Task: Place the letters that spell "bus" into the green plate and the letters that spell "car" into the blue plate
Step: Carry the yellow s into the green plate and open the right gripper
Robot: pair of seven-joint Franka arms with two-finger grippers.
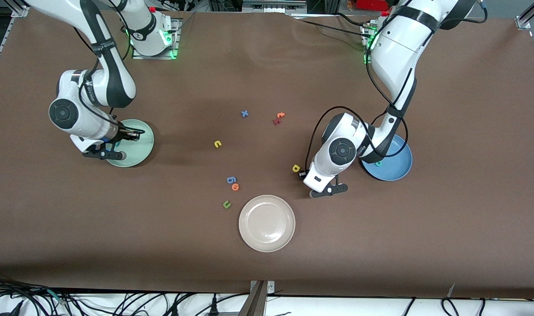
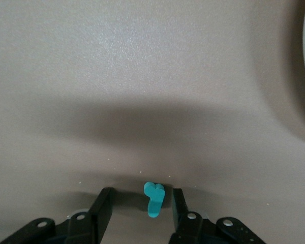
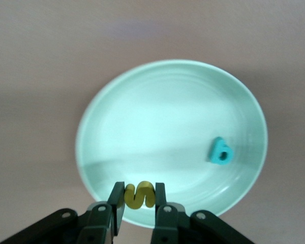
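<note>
My right gripper (image 3: pixel 138 187) hangs over the green plate (image 3: pixel 157 101), shut on the yellow s (image 3: pixel 139 195). The teal b (image 3: pixel 219 151) lies in that plate (image 1: pixel 139 153). My left gripper (image 2: pixel 142 193) is down on the table with its fingers on either side of the thin teal r (image 2: pixel 154 199). One finger is close to the r and the other stands apart from it. In the front view this gripper (image 1: pixel 303 174) is right beside the yellow a (image 1: pixel 296 168), and the r is hidden under the hand. The teal c (image 1: pixel 378 164) lies in the blue plate (image 1: pixel 398 169). The yellow u (image 1: pixel 218 143) rests mid-table.
A beige-white plate (image 1: pixel 267 223) sits nearest the front camera. Beside it lie a green u (image 1: pixel 226 204), an orange letter (image 1: pixel 235 187) and a blue 6-like piece (image 1: pixel 231 179). A blue x (image 1: pixel 244 113) and red and orange letters (image 1: pixel 278 117) lie nearer the robots' bases.
</note>
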